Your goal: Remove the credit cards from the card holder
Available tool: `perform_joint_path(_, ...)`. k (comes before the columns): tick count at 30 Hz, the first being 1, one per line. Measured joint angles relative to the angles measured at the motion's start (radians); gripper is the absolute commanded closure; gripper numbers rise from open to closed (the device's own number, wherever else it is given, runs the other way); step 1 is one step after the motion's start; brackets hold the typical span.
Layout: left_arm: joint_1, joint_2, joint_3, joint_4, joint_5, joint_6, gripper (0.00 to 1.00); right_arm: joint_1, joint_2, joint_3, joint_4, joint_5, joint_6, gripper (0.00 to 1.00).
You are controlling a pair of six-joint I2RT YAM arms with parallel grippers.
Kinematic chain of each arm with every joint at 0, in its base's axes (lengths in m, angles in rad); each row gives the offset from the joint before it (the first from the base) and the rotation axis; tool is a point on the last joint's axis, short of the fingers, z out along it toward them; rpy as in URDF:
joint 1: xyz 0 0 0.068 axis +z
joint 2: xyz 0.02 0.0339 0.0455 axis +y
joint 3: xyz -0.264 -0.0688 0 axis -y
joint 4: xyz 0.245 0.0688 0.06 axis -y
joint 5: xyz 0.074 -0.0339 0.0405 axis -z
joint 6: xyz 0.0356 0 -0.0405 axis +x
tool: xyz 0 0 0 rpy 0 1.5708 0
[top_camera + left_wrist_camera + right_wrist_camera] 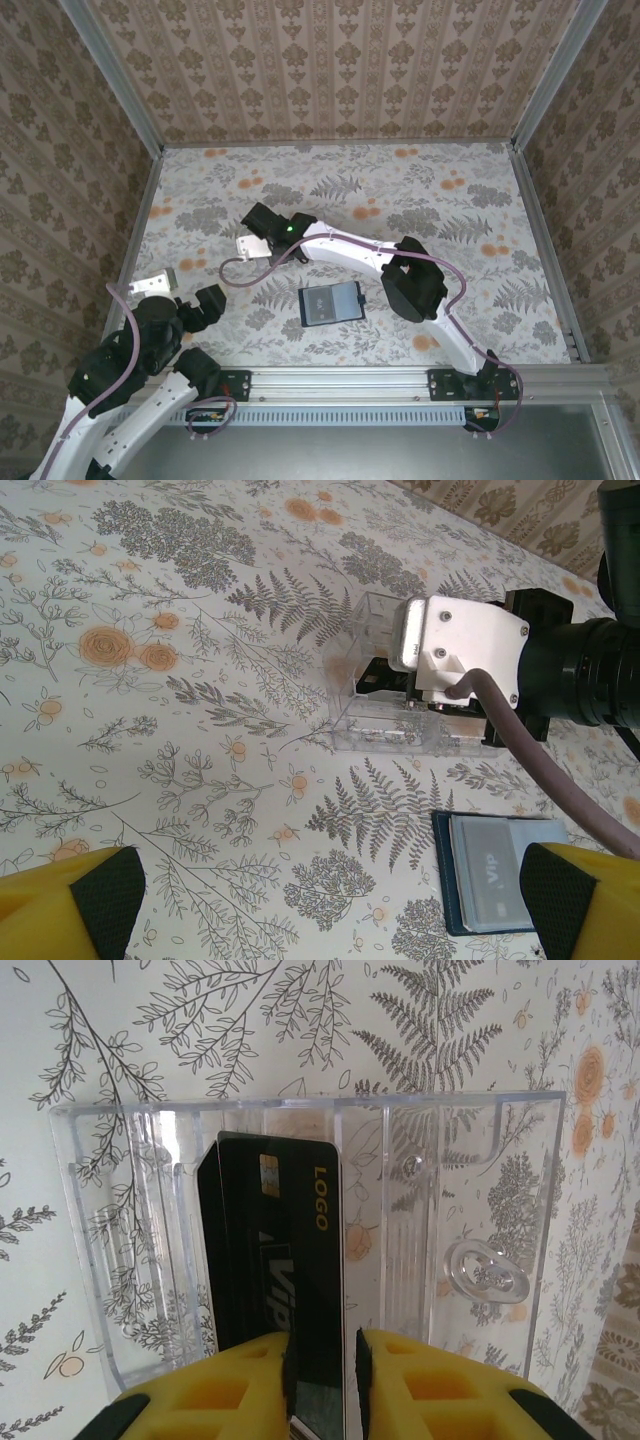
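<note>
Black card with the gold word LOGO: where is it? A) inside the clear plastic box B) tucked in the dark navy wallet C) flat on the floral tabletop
A: the black card sits inside the clear plastic box, the right gripper at its near edge.

I'm viewing the whole table point(520, 200) from above, behind the bases point(452, 384), facing far. Left wrist camera is looking low toward the far right; right wrist is sitting close. All are sharing the clear box point(375, 630).
</note>
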Motion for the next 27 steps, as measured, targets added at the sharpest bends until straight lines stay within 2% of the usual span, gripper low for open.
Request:
perform_joint_path(8,-0.001,0.0,0.0,0.0,0.0,0.0,0.0,-0.002,-0.01,-0.002,0.003,-0.022,0.053,0.67)
perform_joint_path(17,-0.008,-0.002,0.0,0.0,0.0,0.0,0.0,-0.002,-0.116,-0.058,0.01,-0.116,0.098,0.56)
perform_joint_path(27,-0.014,-0.003,0.0,0.0,0.0,0.0,0.0,-0.002,-0.1,-0.072,0.001,-0.134,0.105,0.49)
